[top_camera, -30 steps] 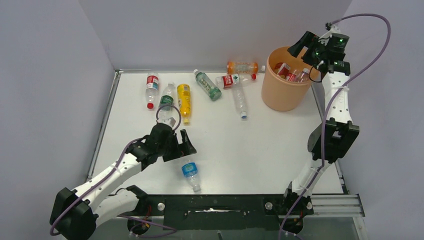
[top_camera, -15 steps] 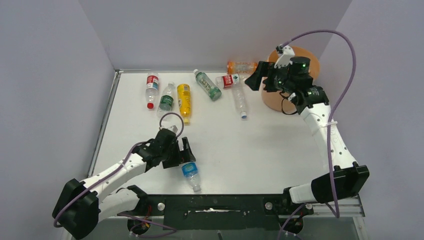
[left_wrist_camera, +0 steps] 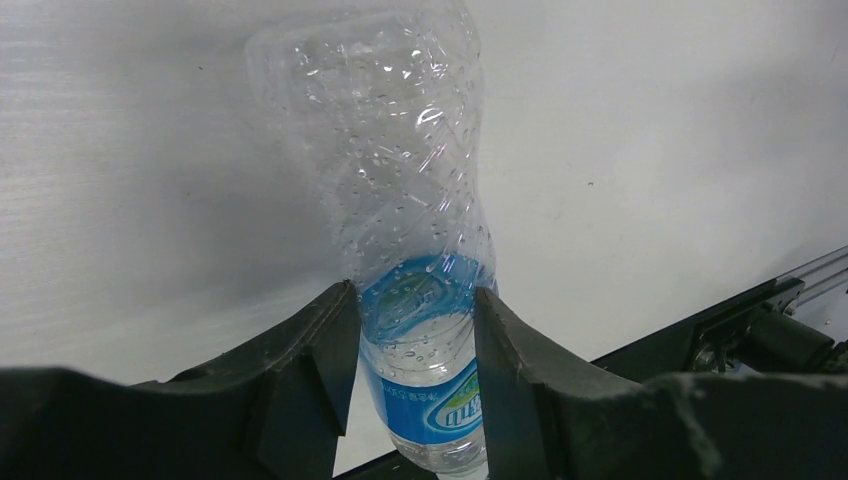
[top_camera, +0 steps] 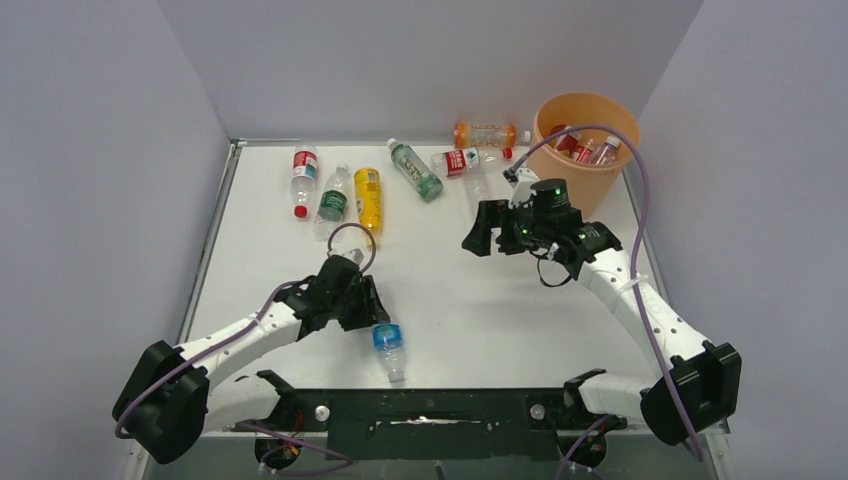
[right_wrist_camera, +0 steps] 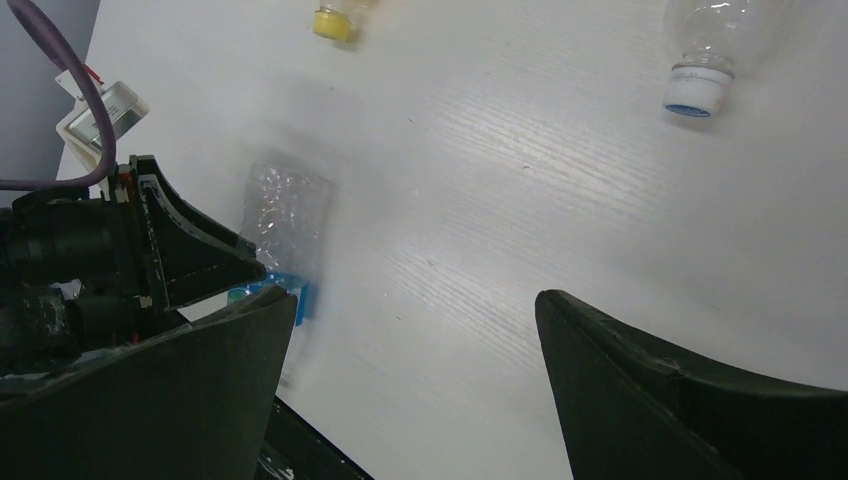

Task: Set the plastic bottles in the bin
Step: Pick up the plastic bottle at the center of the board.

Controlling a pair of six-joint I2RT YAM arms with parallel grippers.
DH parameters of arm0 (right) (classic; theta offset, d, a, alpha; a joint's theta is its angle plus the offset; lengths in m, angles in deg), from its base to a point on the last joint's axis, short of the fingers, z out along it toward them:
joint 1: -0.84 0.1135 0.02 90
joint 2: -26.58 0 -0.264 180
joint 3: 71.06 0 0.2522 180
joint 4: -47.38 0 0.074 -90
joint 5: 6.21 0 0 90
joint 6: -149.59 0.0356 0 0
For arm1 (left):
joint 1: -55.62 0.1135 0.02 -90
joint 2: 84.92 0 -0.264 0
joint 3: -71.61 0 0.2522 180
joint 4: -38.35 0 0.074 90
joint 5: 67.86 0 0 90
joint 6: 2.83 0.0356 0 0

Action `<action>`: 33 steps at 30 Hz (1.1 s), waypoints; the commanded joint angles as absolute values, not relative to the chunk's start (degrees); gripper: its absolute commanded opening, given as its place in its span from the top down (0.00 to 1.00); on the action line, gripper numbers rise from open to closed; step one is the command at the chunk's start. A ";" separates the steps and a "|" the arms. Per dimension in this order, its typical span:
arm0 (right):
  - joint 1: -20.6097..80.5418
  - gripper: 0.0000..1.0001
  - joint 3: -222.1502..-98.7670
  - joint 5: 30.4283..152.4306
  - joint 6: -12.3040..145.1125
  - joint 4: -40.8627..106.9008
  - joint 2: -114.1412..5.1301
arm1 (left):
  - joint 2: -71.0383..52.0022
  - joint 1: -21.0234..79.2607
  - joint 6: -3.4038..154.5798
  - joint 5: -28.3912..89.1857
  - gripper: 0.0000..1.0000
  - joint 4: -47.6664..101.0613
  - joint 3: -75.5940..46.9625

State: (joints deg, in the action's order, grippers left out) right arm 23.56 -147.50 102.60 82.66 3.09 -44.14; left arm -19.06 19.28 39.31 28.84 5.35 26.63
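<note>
Black fingers of the left gripper (left_wrist_camera: 415,330) are closed against both sides of a clear, crumpled plastic bottle with a blue label (left_wrist_camera: 420,200). The two fingers press on the label band, and the wrinkled clear body reaches out beyond the fingertips. From above, this bottle (top_camera: 388,345) lies on the white tabletop (top_camera: 450,300) near the front edge, with the left gripper (top_camera: 372,318) low over it.

The right gripper (right_wrist_camera: 417,300) stands wide open and holds nothing. Between its spread fingers the wrist view shows mostly bare tabletop. From above, the right gripper (top_camera: 482,232) hangs over the middle of the table, in front of the round peach-orange plastic bin (top_camera: 585,97). The bin stands at the far right corner with several red-labelled bottles (top_camera: 580,148) inside.

A clear bottle with a blue cap (right_wrist_camera: 700,60) lies just beyond the open right fingers. Along the far edge lie a red-labelled clear bottle (top_camera: 303,178), a green-labelled clear bottle (top_camera: 333,200), a yellow bottle (top_camera: 368,200), a green bottle (top_camera: 417,170), another red-labelled bottle (top_camera: 465,160) and an orange bottle (top_camera: 487,133). All of these lie well apart from both grippers.
</note>
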 commanded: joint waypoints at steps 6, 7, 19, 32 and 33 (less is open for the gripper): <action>24.16 0.05 -144.83 108.36 85.44 9.55 -41.66 | -22.33 18.71 39.58 32.32 0.63 9.64 22.76; 24.25 0.05 -144.31 110.05 86.25 10.58 -41.90 | -22.87 18.68 39.49 33.41 0.63 10.69 22.65; 27.20 0.05 -140.03 121.87 96.41 24.83 -45.94 | -25.62 17.55 40.31 44.48 0.63 23.86 21.12; 30.47 0.04 -140.81 122.22 98.43 28.10 -50.37 | -24.63 14.78 38.49 51.14 0.62 33.28 21.12; 30.66 0.04 -140.89 122.13 98.41 28.04 -50.67 | -24.61 14.63 38.40 51.15 0.62 33.49 21.13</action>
